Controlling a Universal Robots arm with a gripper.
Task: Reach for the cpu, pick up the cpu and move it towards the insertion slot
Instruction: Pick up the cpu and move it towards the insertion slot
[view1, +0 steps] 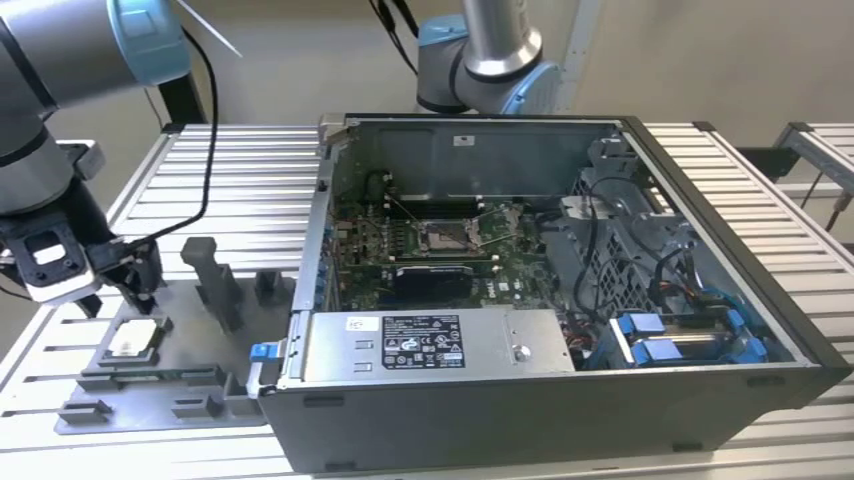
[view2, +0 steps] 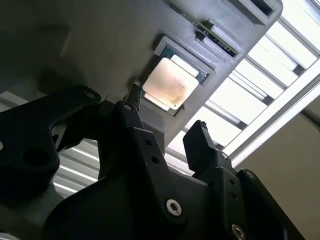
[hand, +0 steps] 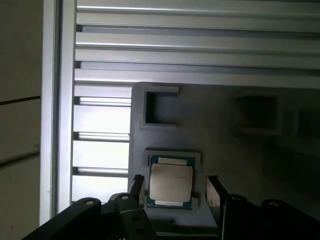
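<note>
Grey plastic tray (view1: 174, 400) lies on a table (view1: 254, 180) made of long metal slats, at the exterior view's left. The tray has little pockets and some tall upright blocks (view1: 214, 280). One square pocket holds the cpu (view1: 134, 338). It lies flat in there with its shiny metal top facing up.

The gripper (view1: 118, 300) hangs just over that pocket. Its two black fingers (hand: 216, 195) are spread wide apart and hold nothing. In both wrist views one finger stands on each side of the cpu (hand: 171, 182), with a gap between each finger and the chip. The chip sits snug inside the raised rim of its pocket (view2: 170, 82). In the first wrist view another square pocket (hand: 160, 107) is cut into the tray a bit further along.

A big open computer case (view1: 534, 410) stands on the table beside the tray, touching or almost touching its edge. Inside the case lies a green circuit board (view1: 354, 270). The insertion slot (view1: 447, 236) sits in the middle of that board, a square with a shiny metal frame and a dark centre. It is well apart from the cpu and the gripper. A silver box with labels (view1: 427, 345) fills the near side of the case. Black cables (view1: 601, 260) and blue plastic parts (view1: 667, 345) fill the side at the exterior view's right.
</note>
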